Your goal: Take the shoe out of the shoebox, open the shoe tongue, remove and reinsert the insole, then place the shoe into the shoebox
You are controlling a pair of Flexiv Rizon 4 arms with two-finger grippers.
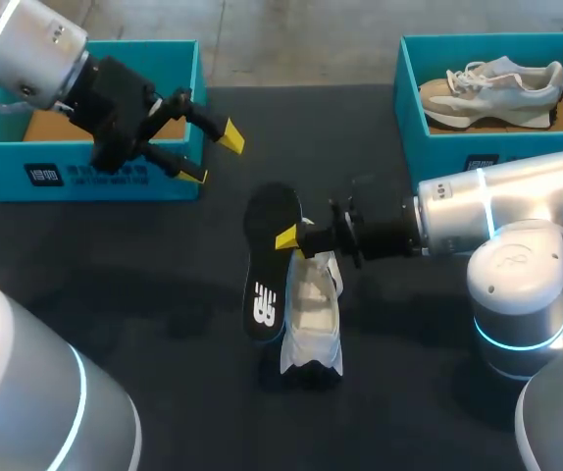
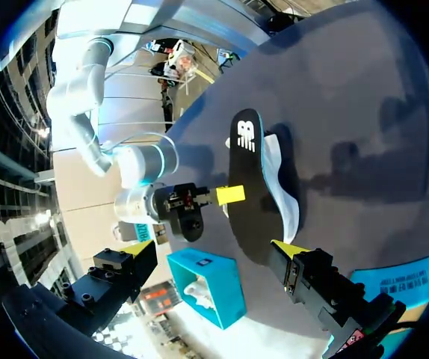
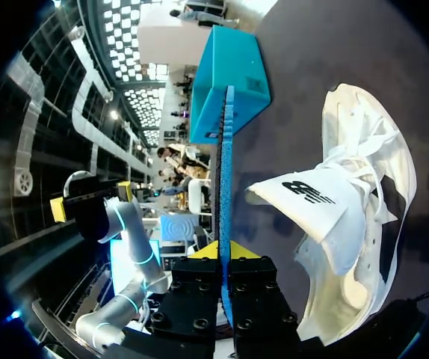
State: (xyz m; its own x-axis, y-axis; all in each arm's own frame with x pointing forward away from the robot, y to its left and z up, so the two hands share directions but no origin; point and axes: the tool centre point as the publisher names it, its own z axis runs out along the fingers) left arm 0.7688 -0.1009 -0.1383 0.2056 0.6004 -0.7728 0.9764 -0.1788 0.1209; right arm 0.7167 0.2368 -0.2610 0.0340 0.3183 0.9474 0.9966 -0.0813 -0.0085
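So nearest the camera, the white shoe point(image 1: 313, 316) lies on the dark table point(image 1: 164, 294), roughly in the middle and outside either box. In the right wrist view its tongue point(image 3: 308, 196) is flipped up and out, away from the opening. Just beside the shoe, on its left side, is the black insole point(image 1: 268, 263), fully out of the shoe and tipped up so its printed face shows from above. The right gripper point(image 1: 289, 238) comes in from the right and has its yellow tips pinched together on the insole's edge. From that wrist you see the insole edge-on, as a thin blue strip running straight out between the fingers.

Further back on the left, the left gripper point(image 1: 212, 157) hangs above the table with its fingers spread wide and nothing between them, well apart from the shoe and insole. It sits just in front of the left shoebox point(image 1: 95, 175), a teal one at the back left corner. Over at the back right is the right shoebox point(image 1: 438, 147), also teal, with a second shoe point(image 1: 492, 88) lying inside.
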